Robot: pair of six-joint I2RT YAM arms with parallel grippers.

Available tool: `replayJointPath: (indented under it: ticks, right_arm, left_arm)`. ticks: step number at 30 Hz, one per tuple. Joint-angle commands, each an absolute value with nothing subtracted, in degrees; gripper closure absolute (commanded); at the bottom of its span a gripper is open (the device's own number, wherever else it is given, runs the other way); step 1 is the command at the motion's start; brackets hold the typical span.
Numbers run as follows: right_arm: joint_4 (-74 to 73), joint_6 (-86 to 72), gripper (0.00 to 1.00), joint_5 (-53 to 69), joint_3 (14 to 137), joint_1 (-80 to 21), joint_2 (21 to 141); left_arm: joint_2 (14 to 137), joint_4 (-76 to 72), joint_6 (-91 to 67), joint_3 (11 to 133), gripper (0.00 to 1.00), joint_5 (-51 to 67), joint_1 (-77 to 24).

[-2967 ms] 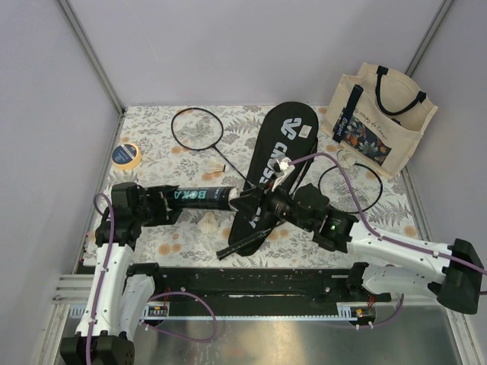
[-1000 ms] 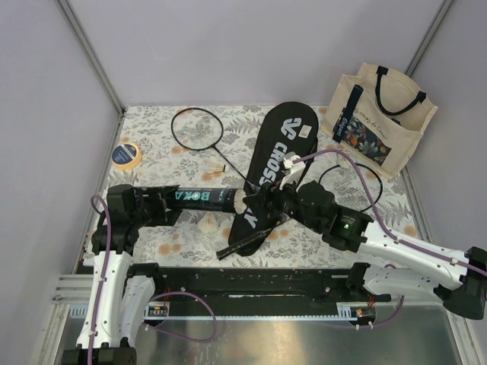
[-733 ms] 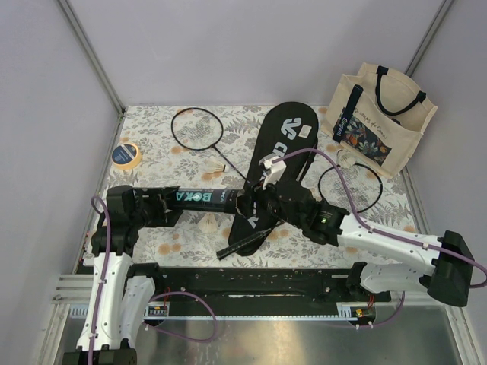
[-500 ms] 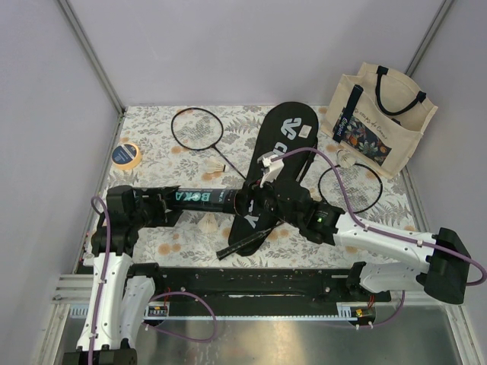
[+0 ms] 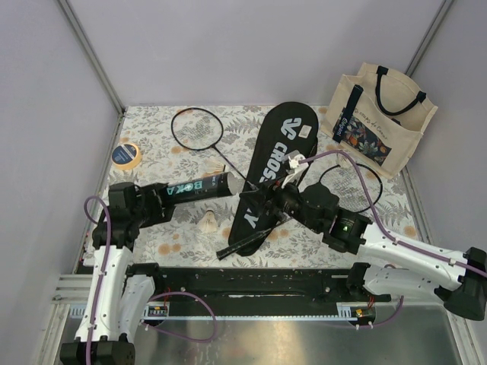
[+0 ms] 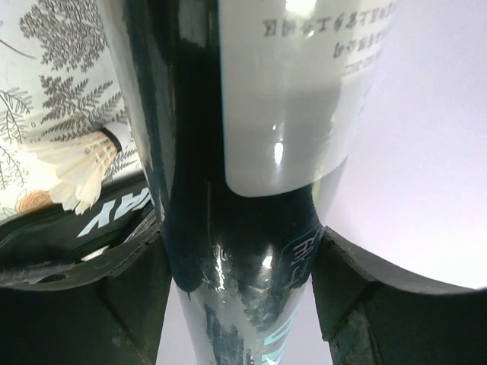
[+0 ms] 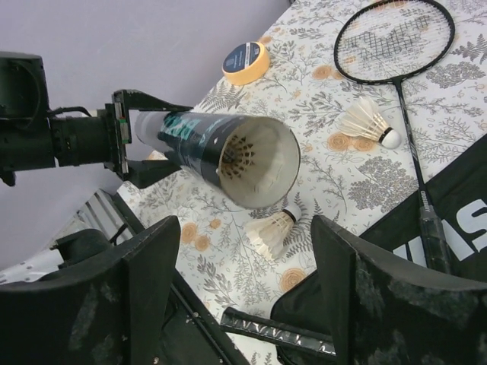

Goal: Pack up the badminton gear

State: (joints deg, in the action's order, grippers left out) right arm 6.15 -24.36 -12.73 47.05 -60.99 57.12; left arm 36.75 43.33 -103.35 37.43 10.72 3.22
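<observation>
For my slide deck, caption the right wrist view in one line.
Left gripper holds the black shuttlecock tube, open end toward the open right gripper; two shuttlecocks lie loose.

The black tube (image 5: 199,188) with teal lettering is clamped roughly level in the left gripper (image 6: 240,266), its open mouth facing the right gripper (image 7: 245,228). One white shuttlecock (image 7: 270,228) lies below that mouth. A second shuttlecock (image 7: 369,122) lies farther off, beside a racket (image 7: 396,38) shaft. The CROSSWAY bag (image 5: 281,144) lies flat beneath the right gripper.
</observation>
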Motion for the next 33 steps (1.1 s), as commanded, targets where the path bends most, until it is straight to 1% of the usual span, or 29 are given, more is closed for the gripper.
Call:
replayJointPath:
  ticks: [1,5,8,13,16,23,28,33]
  right_arm:
    - [6.9,-20.1,0.23,-12.6,45.4,-60.7,57.7]
    - [11.1,-19.2,0.25,-11.8,43.4,-60.8,62.1]
    - [15.9,-17.8,0.27,-11.3,42.5,-62.0,68.2]
    - [19.0,-14.6,0.28,-15.5,46.4,-66.3,80.6]
    - [18.1,-15.8,0.29,-19.9,50.8,-69.1,87.7]
    - [17.2,-14.8,0.30,-29.9,58.8,-74.1,99.6]
    - [16.1,-11.1,0.31,-33.9,61.9,-75.2,104.8]
    - [13.6,-11.1,0.31,-36.3,64.4,-75.2,108.9]
  left_arm:
    - [37.3,40.7,-107.9,41.8,0.76,2.7,3.3]
    - [37.2,43.9,-109.9,46.0,0.75,-5.0,3.3]
    - [36.6,46.2,-110.9,49.9,0.75,-10.0,3.3]
    - [37.5,49.7,-110.7,54.3,0.75,-16.8,3.3]
    - [37.6,49.7,-110.6,53.9,0.74,-17.0,3.3]
    - [38.1,48.5,-111.0,50.3,0.75,-14.1,3.3]
    - [38.0,47.8,-110.0,49.8,0.74,-14.2,3.3]
    - [38.1,47.7,-109.4,49.5,0.74,-14.1,3.3]
